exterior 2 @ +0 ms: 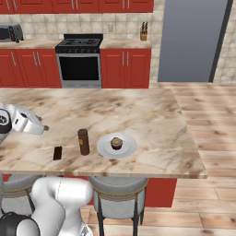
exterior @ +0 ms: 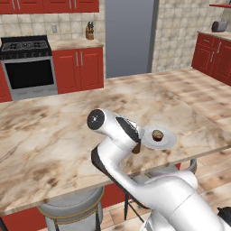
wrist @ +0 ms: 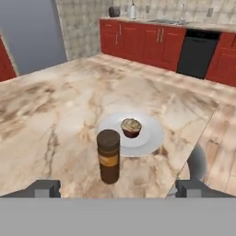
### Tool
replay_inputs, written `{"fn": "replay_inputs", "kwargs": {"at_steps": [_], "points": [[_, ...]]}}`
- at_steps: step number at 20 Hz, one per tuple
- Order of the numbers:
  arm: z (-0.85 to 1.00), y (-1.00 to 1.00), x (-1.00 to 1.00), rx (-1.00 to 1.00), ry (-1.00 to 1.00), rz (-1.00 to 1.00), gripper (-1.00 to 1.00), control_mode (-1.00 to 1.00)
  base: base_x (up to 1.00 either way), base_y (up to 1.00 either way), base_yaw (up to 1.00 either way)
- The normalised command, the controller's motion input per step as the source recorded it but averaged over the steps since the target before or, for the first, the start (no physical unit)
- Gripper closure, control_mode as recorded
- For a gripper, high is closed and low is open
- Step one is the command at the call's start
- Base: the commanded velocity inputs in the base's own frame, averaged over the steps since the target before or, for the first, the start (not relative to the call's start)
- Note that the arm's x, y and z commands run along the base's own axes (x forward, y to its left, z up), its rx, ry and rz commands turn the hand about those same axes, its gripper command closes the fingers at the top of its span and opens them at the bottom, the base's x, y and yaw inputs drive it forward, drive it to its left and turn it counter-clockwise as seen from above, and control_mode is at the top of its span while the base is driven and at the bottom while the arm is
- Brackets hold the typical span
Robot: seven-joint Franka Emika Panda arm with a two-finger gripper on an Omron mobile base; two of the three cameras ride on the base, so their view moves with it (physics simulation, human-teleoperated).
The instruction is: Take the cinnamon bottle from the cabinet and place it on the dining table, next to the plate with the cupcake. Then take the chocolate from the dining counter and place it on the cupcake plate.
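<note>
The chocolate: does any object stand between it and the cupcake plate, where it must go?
Yes. In the right base view, the cinnamon bottle stands upright on the table between the chocolate and the cupcake plate, close to the plate's near rim. The chocolate must pass over or around it.

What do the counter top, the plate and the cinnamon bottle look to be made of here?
Counter top: polished marble-like stone, judging by its beige surface with brown veins. Plate: probably glazed ceramic, plain smooth white. Cinnamon bottle: dark brown, matte, with an orange label band; glass or plastic, the render leaves it open.
</note>
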Motion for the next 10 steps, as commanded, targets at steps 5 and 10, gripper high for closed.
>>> {"fn": "replay_inputs", "kwargs": {"at_steps": [5,10], "points": [[-0.25,0.38,-0.42,0.04,0.33,0.39,-1.00,-1.00,0.00,0.00,0.00],[-0.30,0.02,0.17,0.09,0.38,0.37,-1.00,-1.00,0.00,0.00,0.00]]}}
